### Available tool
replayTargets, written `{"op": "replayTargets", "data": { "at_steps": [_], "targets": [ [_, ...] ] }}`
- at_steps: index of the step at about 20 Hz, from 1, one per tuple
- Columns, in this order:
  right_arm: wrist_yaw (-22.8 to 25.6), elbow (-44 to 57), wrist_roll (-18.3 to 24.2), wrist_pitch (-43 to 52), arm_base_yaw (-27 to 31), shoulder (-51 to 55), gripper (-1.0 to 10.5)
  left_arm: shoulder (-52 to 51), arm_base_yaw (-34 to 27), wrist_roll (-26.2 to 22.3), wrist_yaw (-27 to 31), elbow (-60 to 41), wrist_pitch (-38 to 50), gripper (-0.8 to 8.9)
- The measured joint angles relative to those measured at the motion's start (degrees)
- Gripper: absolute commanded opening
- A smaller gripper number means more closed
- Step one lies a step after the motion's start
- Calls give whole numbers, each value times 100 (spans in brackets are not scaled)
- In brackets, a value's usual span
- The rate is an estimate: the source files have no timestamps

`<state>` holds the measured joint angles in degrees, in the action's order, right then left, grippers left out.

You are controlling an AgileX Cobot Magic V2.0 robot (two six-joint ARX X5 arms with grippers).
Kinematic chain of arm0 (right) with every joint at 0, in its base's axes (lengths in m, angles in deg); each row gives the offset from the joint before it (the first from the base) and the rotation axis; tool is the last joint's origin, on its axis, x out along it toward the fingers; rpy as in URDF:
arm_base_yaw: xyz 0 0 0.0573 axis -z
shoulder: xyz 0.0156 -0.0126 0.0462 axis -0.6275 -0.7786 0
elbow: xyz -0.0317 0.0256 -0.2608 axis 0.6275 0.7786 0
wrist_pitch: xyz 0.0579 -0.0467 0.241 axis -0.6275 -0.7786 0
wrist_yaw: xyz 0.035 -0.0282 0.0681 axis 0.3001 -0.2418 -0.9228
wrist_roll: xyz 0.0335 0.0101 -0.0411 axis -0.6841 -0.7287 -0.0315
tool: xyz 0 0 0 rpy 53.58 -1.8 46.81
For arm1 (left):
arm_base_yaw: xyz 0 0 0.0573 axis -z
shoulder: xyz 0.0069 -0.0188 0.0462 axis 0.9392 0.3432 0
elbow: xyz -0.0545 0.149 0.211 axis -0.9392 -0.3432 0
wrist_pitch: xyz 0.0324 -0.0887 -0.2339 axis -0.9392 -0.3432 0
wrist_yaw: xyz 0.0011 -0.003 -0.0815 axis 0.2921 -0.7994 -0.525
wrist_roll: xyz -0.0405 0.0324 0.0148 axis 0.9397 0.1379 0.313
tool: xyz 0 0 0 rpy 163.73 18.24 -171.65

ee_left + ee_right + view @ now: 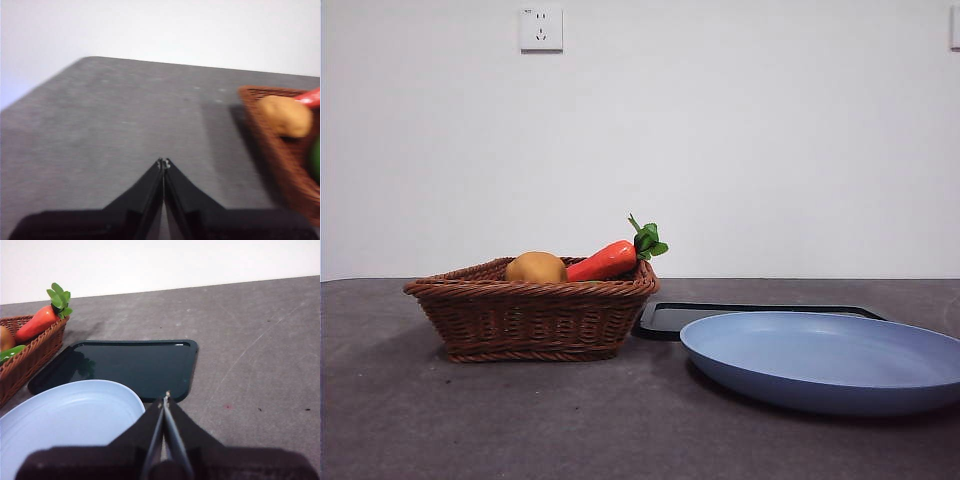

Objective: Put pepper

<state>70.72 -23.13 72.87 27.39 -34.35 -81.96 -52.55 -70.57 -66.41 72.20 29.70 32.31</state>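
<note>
The pepper [11,353] is lying inside the basket [530,315], and only slivers of it are showing. In the right wrist view a short glossy green strip is peeking over the woven rim at the picture's edge; in the left wrist view it is appearing as a blurred green patch [315,157] cut off by the frame. In the front view the basket's wall is hiding it completely.

Beside it in the basket a round tan potato [536,267] is sitting, with a carrot [605,260] leaning on the rim, its leafy top sticking out over the edge. The left wrist view is catching only a red sliver of that carrot.

Just beside the basket a dark tray [125,365] is lying flat on the grey table [440,420], and a blue plate [825,360] is resting in front of it, overlapping the tray's near edge. The front view is showing the tray only as a thin dark strip behind the plate; the right wrist view is showing most of its glossy surface.

The left gripper [163,163] is hovering over bare table near the basket, its jaws pressed together on nothing. The right gripper [166,396] is hanging above the plate's rim and the tray's edge, jaws likewise closed and empty. Neither arm is appearing in the front view.
</note>
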Motion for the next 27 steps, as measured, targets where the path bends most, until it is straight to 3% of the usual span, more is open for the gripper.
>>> {"op": "replayTargets", "data": {
  "at_steps": [3, 8, 16, 23, 27],
  "targets": [
    [-20, 7, -223, 33, 0, 0, 11, 0, 0, 144, -492, 0, 0, 8],
    [-37, 17, -1099, 68, 0, 0, 11, 0, 0, 485, -1255, 0, 0, 7],
    [-337, -28, -2216, 44, -4, -4, 5, 2, 0, 1512, -2210, 7, 168, 7],
    [-367, -734, -2476, 81, -4, -306, 5, 50, 0, 1762, -2354, 612, -72, 7],
    [-656, -1244, -2455, -24, -4, -826, 5, 402, 0, 1777, -2588, 1239, -345, 7]
  ]
}}
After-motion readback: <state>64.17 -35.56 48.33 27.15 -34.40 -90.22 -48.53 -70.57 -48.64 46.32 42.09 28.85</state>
